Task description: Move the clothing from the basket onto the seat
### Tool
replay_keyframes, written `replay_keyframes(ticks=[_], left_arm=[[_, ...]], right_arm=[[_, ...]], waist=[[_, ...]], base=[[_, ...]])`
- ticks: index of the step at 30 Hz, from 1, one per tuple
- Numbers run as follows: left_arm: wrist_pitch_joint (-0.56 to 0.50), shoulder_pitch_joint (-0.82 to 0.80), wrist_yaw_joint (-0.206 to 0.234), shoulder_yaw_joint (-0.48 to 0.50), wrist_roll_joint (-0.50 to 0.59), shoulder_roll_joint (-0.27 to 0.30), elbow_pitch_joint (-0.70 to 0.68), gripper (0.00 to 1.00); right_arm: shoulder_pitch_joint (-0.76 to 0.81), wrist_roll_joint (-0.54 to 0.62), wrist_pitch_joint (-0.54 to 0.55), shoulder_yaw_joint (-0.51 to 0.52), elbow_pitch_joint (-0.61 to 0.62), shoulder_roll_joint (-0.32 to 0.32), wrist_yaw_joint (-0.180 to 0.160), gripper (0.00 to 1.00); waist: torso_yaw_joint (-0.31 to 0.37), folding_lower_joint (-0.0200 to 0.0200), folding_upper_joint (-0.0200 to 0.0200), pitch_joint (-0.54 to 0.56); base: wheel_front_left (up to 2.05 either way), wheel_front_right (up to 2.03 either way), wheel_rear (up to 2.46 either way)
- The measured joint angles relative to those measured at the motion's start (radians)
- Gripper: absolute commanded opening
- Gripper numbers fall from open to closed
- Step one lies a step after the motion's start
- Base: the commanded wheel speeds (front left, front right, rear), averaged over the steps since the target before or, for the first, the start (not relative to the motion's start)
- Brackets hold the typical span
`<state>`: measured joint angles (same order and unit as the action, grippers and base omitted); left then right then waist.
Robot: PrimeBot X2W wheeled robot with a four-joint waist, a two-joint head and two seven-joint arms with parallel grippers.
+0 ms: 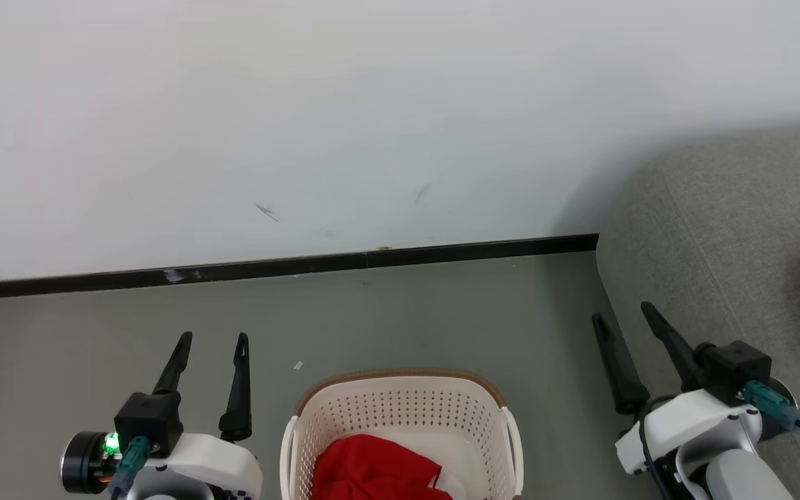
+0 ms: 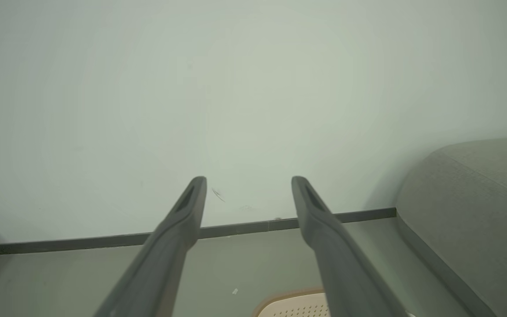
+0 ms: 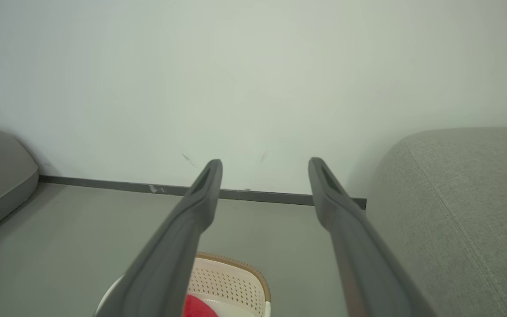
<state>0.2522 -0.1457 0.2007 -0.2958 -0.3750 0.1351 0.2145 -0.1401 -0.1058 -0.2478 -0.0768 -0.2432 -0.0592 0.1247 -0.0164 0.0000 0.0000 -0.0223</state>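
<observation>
We see a pale wall [image 1: 303,104] at twelve o'clock, a dark baseboard [image 1: 268,267] under it, and a small white scrap [image 1: 298,365] on the grey floor [image 1: 407,312].

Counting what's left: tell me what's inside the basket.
Crumpled red clothing lies inside the basket; anything beneath it is covered, and the basket's near end is cut off.

A scuffed white wall [image 1: 372,104] fills twelve o'clock; a dark baseboard [image 1: 268,267] divides it from grey-green floor [image 1: 407,319] at six.
</observation>
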Motion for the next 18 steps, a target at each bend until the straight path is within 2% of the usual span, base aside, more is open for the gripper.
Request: replay_keyframes(ticks=[18], left_arm=[[0.000, 0.035, -0.010, 0.007, 0.009, 0.001, 0.021, 1.00]], right_arm=[[0.110, 0.036, 0.000, 0.020, 0.074, 0.014, 0.000, 1.00]], waist=[[0.025, 0.0000, 0.0000, 0.043]], base=[[0.00, 0.00, 0.00]])
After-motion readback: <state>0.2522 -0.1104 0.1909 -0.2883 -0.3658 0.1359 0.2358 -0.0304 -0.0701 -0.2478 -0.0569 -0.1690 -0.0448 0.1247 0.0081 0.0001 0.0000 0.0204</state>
